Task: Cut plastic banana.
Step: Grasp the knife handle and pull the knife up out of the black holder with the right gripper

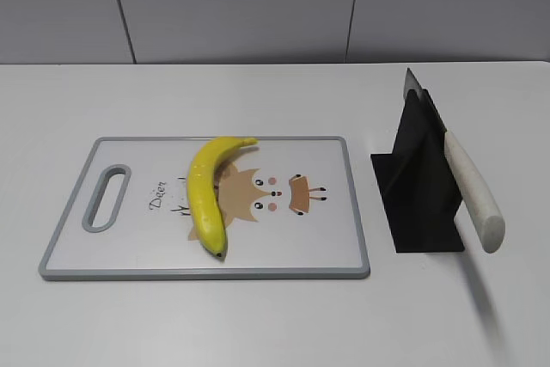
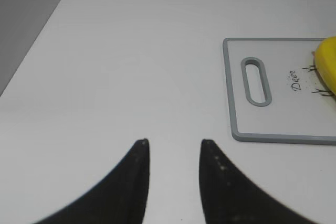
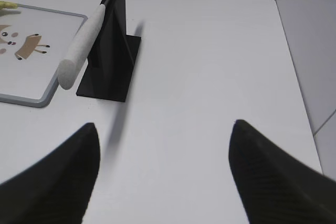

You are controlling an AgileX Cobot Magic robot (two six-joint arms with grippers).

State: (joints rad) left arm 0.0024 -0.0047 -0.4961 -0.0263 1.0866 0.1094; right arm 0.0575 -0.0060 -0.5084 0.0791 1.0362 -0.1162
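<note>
The plastic banana (image 1: 206, 191) is glossy yellow and lies whole on the cutting board (image 1: 335, 247), stem toward the back; part of it shows in the left wrist view (image 2: 326, 64). A knife with a white handle (image 1: 473, 191) rests in a black stand (image 1: 417, 186) to the right of the board; it also shows in the right wrist view (image 3: 81, 45). My left gripper (image 2: 173, 142) is open and empty over bare table left of the board. My right gripper (image 3: 165, 124) is wide open and empty, to the right of the knife stand. Neither gripper shows in the exterior view.
The cutting board (image 2: 283, 135) has a grey rim, a handle slot (image 1: 107, 198) at its left end and a cartoon print. The white table ends at grey walls at the back and sides.
</note>
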